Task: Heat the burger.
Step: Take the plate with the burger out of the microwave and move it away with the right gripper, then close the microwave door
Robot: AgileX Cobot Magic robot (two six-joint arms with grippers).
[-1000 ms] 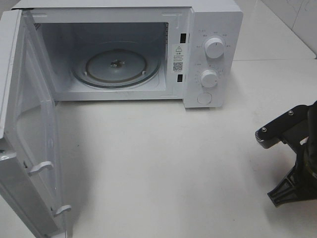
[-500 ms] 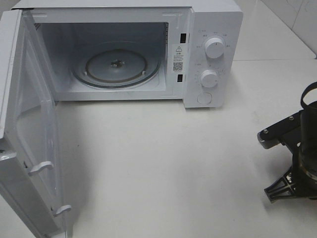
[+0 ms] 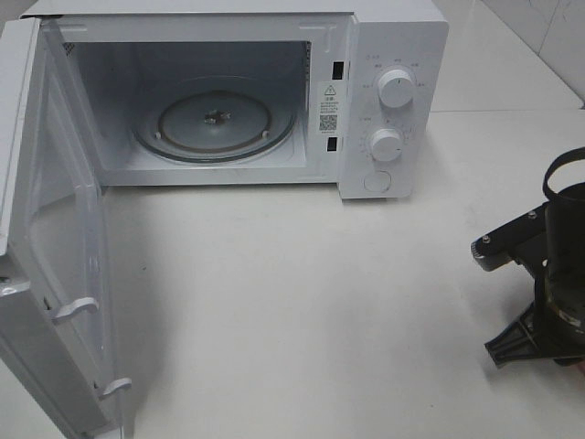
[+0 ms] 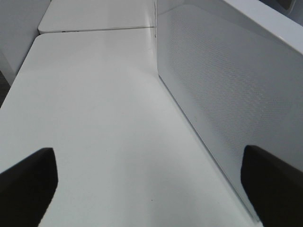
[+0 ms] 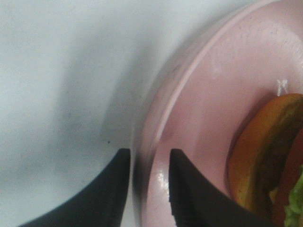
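Observation:
Only an edge of the burger shows in the right wrist view: golden-brown bun, dark patty and a bit of green lettuce, lying on a pink plate. My right gripper stands open, one finger outside the plate's rim and one inside it. In the exterior view the right arm points down at the table's right edge, and burger and plate are hidden there. My left gripper is open wide over bare table beside the microwave door, with nothing between its fingers.
A white microwave stands at the back with its door swung wide open to the left. Its glass turntable is bare. Two knobs sit on its right panel.
The right arm has sunk and shifted slightly left at the table's edge. Its jaws have parted over the last half second. The left arm has not moved.

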